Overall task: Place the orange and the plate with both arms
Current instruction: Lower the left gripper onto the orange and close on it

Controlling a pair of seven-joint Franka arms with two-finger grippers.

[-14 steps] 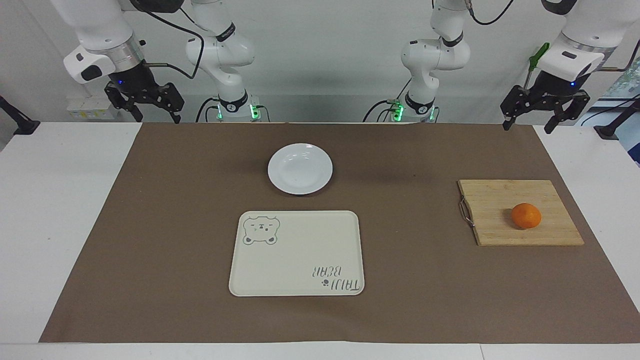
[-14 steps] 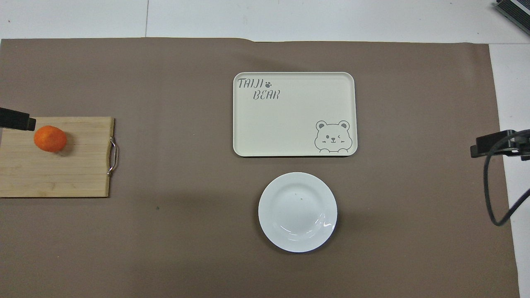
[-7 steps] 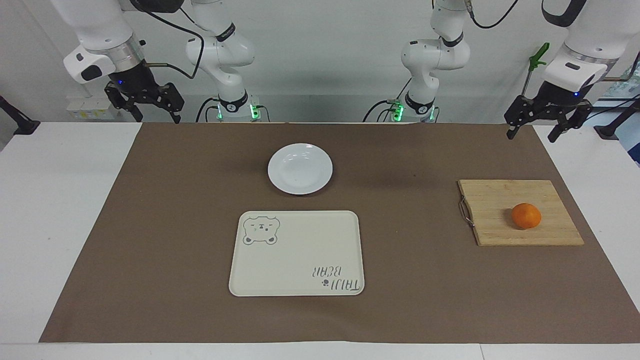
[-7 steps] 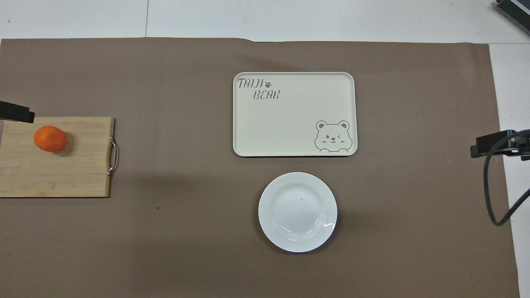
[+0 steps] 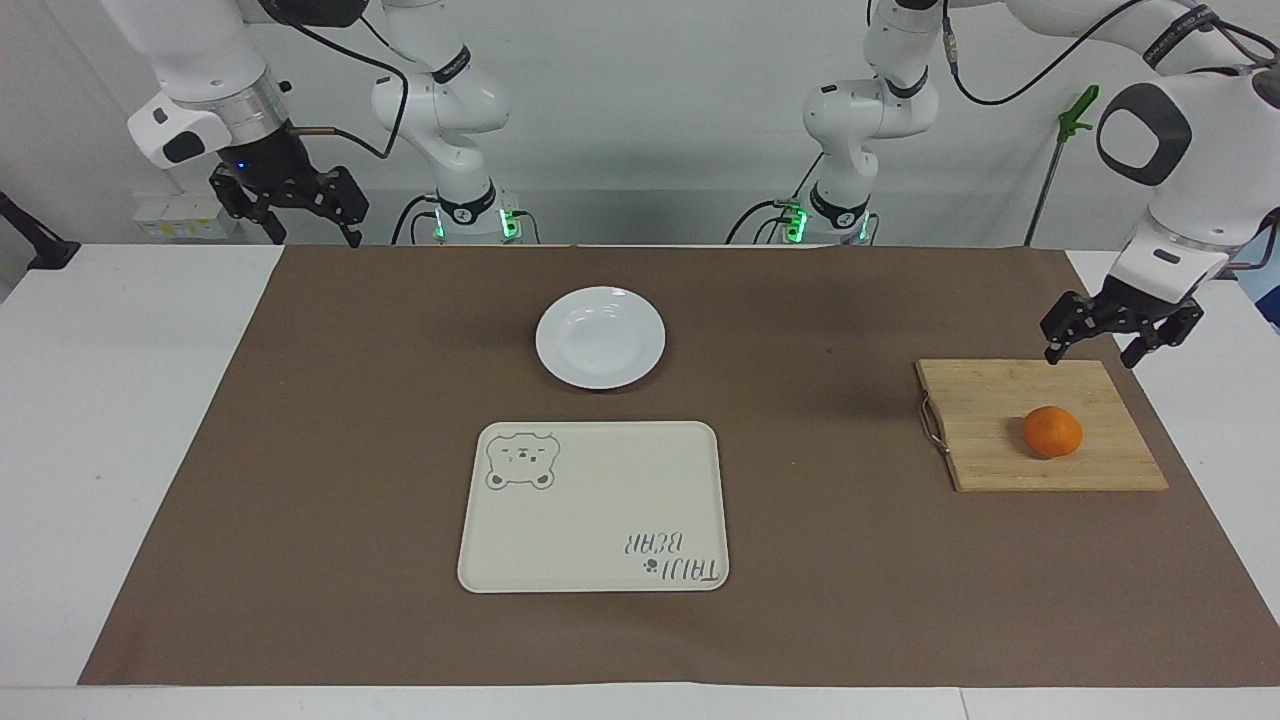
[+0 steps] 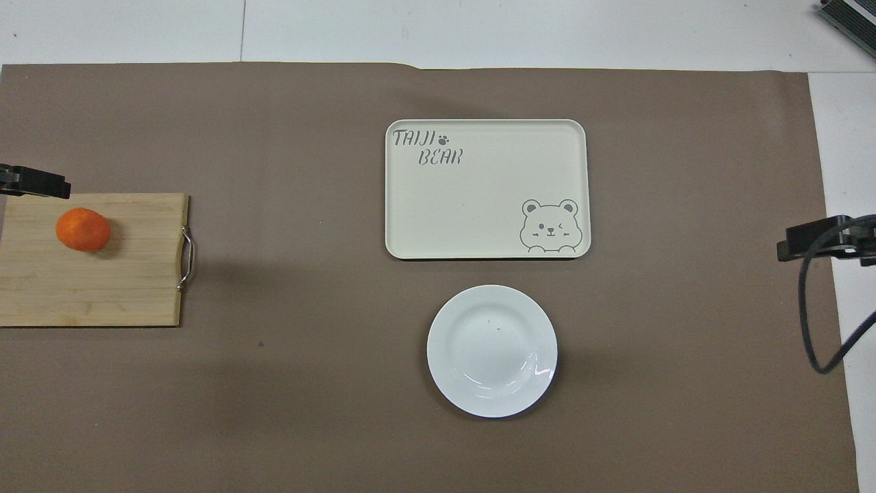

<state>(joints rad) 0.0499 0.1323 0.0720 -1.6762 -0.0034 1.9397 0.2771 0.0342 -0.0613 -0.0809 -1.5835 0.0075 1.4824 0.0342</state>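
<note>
The orange (image 5: 1052, 432) (image 6: 83, 229) lies on a wooden cutting board (image 5: 1000, 400) (image 6: 123, 274) toward the left arm's end of the table. My left gripper (image 5: 1090, 358) hangs open in the air over the board's edge, apart from the orange and holding nothing. Only one fingertip (image 6: 34, 183) of it shows in the overhead view. The white plate (image 5: 600, 337) (image 6: 491, 350) rests empty on the brown mat at mid-table. Over the mat's side edge at the right arm's end, my right gripper (image 5: 315, 238) (image 6: 814, 239) waits raised, open and empty.
A cream rectangular tray (image 5: 593, 506) (image 6: 487, 189) with a bear drawing lies empty, farther from the robots than the plate. The board has a metal handle (image 5: 932, 423) on its side toward the plate. A brown mat (image 5: 300, 450) covers most of the table.
The left gripper has come down from its raised spot but still hangs high over the cutting board's edge. The right arm, orange and plate have not moved.
</note>
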